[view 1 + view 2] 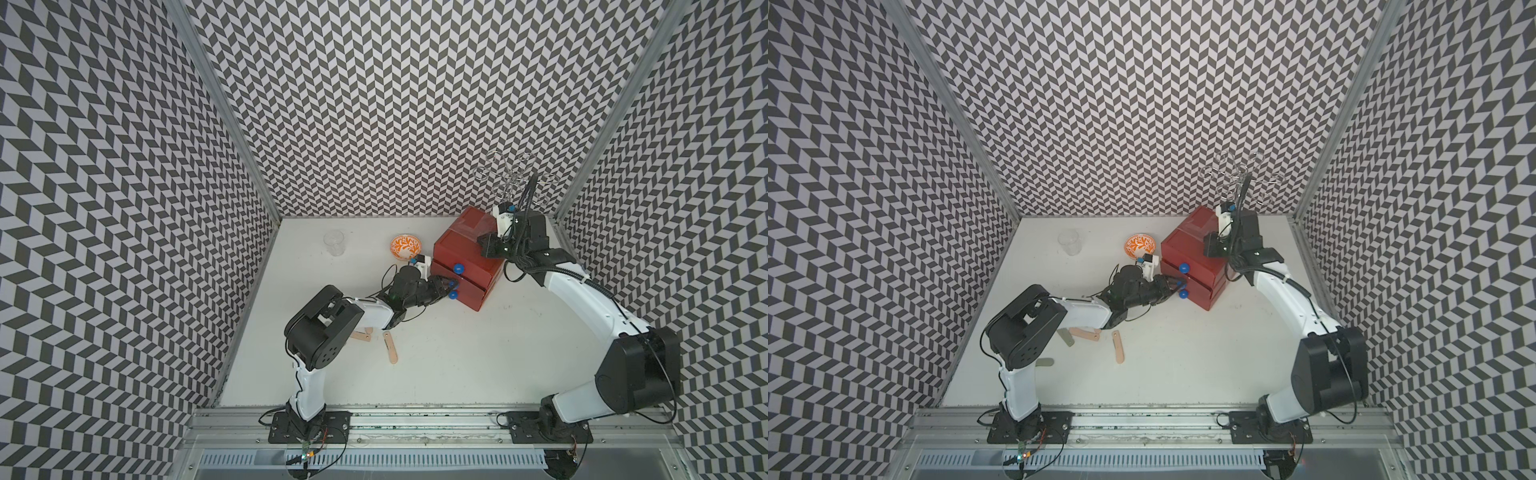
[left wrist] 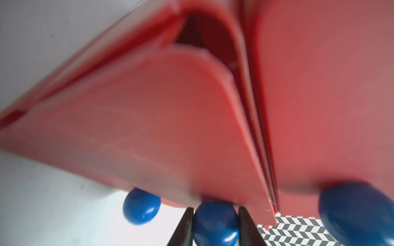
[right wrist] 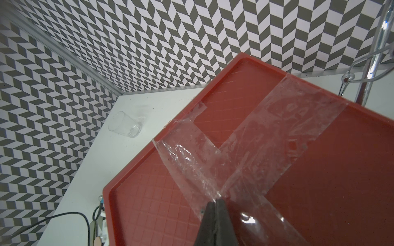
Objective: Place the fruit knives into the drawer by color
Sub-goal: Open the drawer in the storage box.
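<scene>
The drawer chest (image 1: 457, 245) (image 1: 1183, 249) is a red cube with three blue ball knobs on its front. My left gripper (image 1: 451, 284) (image 1: 1177, 284) (image 2: 215, 208) is shut on the middle knob (image 2: 215, 225), and that drawer's front (image 2: 149, 127) stands slightly out from the chest. My right gripper (image 3: 216, 200) (image 1: 485, 248) is shut with nothing in it, its tips resting on the chest's taped top (image 3: 149, 191). Fruit knives lie on the table near the left arm: two peach ones (image 1: 1118, 347) (image 1: 1084, 333) and two grey-green ones (image 1: 1066, 337) (image 1: 1044, 363).
An orange-patterned bowl (image 1: 406, 248) (image 1: 1139, 246) sits just left of the chest. A clear glass (image 1: 334, 242) (image 3: 124, 124) stands at the back left. A wire rack (image 1: 515, 174) rises behind the chest at the back right corner.
</scene>
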You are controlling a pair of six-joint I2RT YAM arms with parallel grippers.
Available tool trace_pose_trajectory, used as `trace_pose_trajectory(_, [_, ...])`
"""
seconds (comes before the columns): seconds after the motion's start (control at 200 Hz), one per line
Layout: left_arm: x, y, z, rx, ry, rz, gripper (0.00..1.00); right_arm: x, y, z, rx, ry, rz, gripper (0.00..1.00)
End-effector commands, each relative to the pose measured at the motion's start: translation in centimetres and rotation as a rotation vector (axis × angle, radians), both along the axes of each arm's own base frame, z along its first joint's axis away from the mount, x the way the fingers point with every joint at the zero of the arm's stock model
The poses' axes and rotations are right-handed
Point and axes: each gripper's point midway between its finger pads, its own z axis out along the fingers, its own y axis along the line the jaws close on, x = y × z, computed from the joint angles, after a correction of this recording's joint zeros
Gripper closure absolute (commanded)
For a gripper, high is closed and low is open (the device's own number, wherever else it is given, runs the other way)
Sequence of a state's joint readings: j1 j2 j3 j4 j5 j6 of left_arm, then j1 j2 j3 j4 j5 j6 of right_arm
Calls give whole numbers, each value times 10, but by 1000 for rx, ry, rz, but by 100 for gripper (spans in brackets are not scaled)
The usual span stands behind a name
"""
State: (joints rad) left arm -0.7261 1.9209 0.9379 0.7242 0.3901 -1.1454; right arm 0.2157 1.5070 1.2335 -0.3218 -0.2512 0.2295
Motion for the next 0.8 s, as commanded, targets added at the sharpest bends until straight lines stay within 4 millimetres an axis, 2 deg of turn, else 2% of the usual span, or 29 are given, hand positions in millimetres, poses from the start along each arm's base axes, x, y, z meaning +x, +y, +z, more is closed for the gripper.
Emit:
trace_pose_trajectory(0.0, [-13,7,7,-7,-2,-1,79,-40,-16,-98,-101,355,-33,99])
trace_pose_trajectory(0.386, [-45,32,-7,56,29,18,79,-39,-16,-97,-99,351,-32,99])
trace_pose_trajectory(0.506, [-54,34,-13,71,40,15,79,-38,-14,-98,-90,353,-29,99])
trace_pose_trajectory(0.661, [-57,33,-13,71,47,16,78,-39,-14,-97,-89,352,-29,99])
trace_pose_trajectory(0.796, [-57,33,-9,80,42,17,72,-38,-16,-97,-99,348,-33,99])
